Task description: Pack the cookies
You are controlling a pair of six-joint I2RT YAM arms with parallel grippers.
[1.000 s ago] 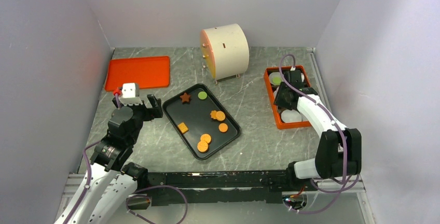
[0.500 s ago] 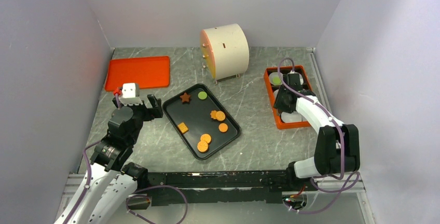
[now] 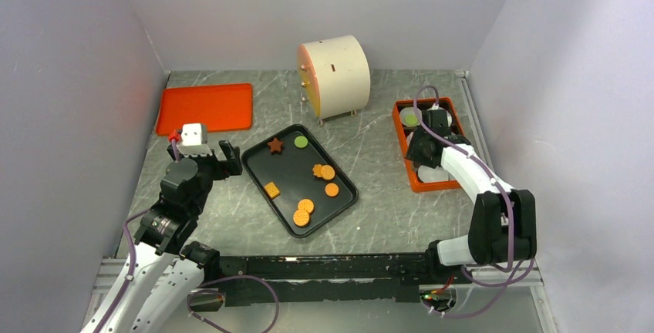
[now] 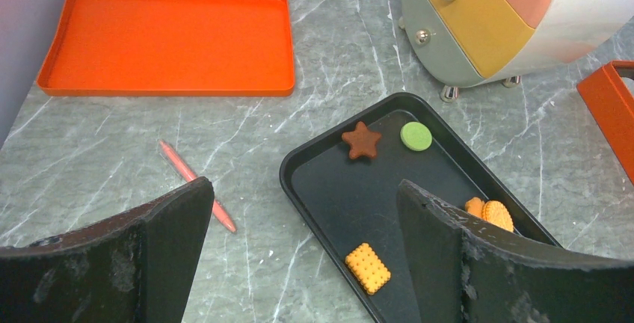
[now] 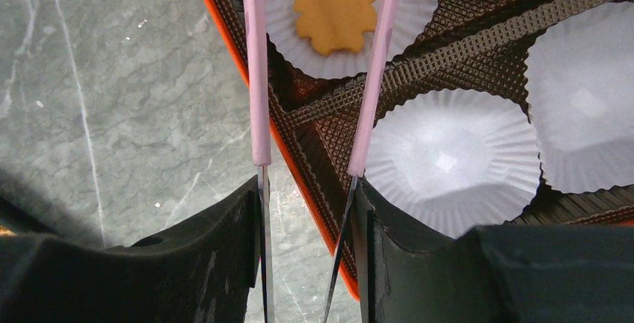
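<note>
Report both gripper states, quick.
The left gripper is open, holding nothing.
The right gripper is closed on the pink tweezers.

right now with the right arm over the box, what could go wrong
1. The pink tweezers in the right gripper sit either side of the flower cookie. Its thin paper liner could snag and lift if they close or pull away.
2. Two orange rounds overlap on the black tray, so a pinch there might grab both or flick one out.
</note>
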